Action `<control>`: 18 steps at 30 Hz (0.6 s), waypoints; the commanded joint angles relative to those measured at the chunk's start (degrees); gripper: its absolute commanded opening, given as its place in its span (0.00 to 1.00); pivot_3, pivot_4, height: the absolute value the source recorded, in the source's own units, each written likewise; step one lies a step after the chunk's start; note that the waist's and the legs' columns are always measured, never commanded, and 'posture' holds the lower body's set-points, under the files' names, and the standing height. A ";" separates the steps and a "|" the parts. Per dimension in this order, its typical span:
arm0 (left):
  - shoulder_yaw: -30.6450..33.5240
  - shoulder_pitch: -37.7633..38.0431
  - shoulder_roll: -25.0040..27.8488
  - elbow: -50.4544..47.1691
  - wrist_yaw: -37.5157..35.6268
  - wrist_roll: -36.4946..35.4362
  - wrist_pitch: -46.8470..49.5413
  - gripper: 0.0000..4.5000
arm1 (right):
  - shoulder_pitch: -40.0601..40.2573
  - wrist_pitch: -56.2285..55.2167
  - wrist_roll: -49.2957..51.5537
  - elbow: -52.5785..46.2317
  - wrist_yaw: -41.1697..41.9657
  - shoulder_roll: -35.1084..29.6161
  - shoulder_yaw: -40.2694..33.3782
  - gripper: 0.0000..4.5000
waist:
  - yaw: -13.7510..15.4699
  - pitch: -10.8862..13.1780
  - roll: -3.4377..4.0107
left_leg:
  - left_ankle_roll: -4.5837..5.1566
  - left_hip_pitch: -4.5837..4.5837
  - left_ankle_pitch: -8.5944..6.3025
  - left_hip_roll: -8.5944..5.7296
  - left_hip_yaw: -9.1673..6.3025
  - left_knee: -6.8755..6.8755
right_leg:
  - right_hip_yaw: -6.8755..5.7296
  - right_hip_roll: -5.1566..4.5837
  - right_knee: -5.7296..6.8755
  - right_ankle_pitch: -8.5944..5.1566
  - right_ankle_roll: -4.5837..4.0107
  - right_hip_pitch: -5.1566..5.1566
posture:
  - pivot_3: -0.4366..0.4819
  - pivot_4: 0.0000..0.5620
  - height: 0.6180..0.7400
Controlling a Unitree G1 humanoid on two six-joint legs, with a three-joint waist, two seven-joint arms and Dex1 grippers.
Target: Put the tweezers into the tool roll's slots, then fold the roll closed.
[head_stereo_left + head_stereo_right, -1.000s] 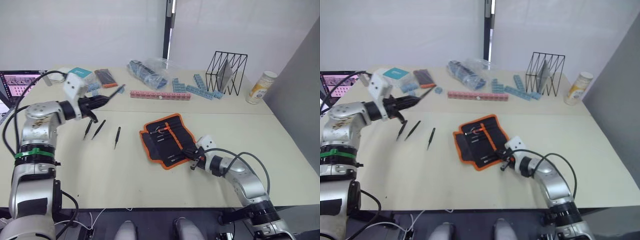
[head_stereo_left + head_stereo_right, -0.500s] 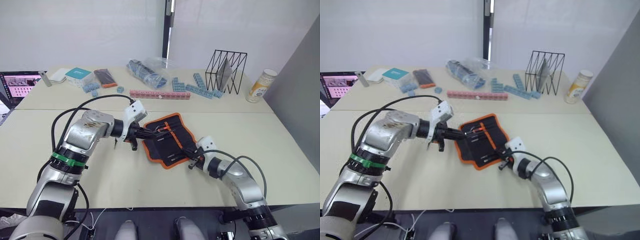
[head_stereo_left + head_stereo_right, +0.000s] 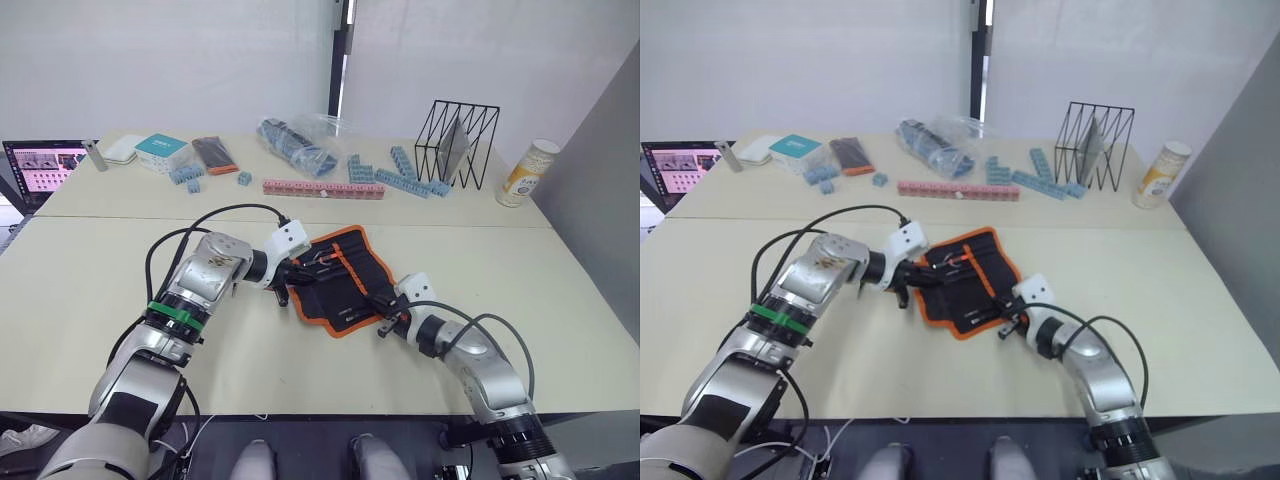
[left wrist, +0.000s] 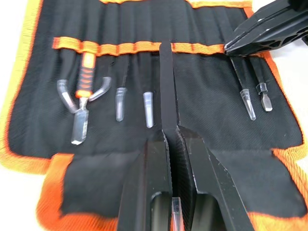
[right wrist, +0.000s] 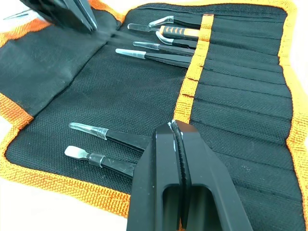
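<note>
The tool roll (image 3: 340, 277) lay open on the surface (image 3: 300, 370). The left hand (image 4: 169, 132) was closed on 1 pair of tweezers (image 4: 166, 82), its tip at the orange centre strip (image 4: 134, 47) among the slots (image 4: 144, 24). The right hand (image 5: 176, 126) was closed, pinching the centre strip, with other tools pocketed beside it.

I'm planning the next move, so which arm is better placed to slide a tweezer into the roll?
Left. The left gripper is shut on a tweezer aimed at the orange strip; the right gripper pins the tool roll.
</note>
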 commanded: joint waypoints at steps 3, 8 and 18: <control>-0.55 -2.64 -1.82 4.28 1.46 3.16 -3.05 0.01 | 1.07 0.74 -1.41 -0.23 -1.88 -0.05 -0.48 0.00 | 0.01 0.00 0.00 | 0.00 0.00 0.00 0.00 -0.01 0.00 | 0.00 0.00 0.00 0.00 0.00 0.00 | 0.48 0.27 0.97; -0.78 -3.12 -3.58 6.68 0.72 4.16 -5.06 0.01 | 1.43 1.25 -0.94 -1.12 -2.34 0.33 -0.71 0.00 | 0.01 0.00 0.00 | 0.00 -0.01 0.00 -0.01 -0.01 0.01 | 0.00 0.00 0.00 0.01 0.02 0.01 | 0.48 0.27 0.97; -0.07 -5.38 -7.38 11.57 0.81 5.20 -8.16 0.01 | 2.34 1.95 -1.44 -1.15 -2.86 -0.06 -0.29 0.00 | 0.24 0.00 0.00 | 0.00 -0.02 0.00 -0.03 -0.04 0.01 | 0.00 0.00 -0.02 0.08 0.14 0.05 | 0.48 0.27 0.97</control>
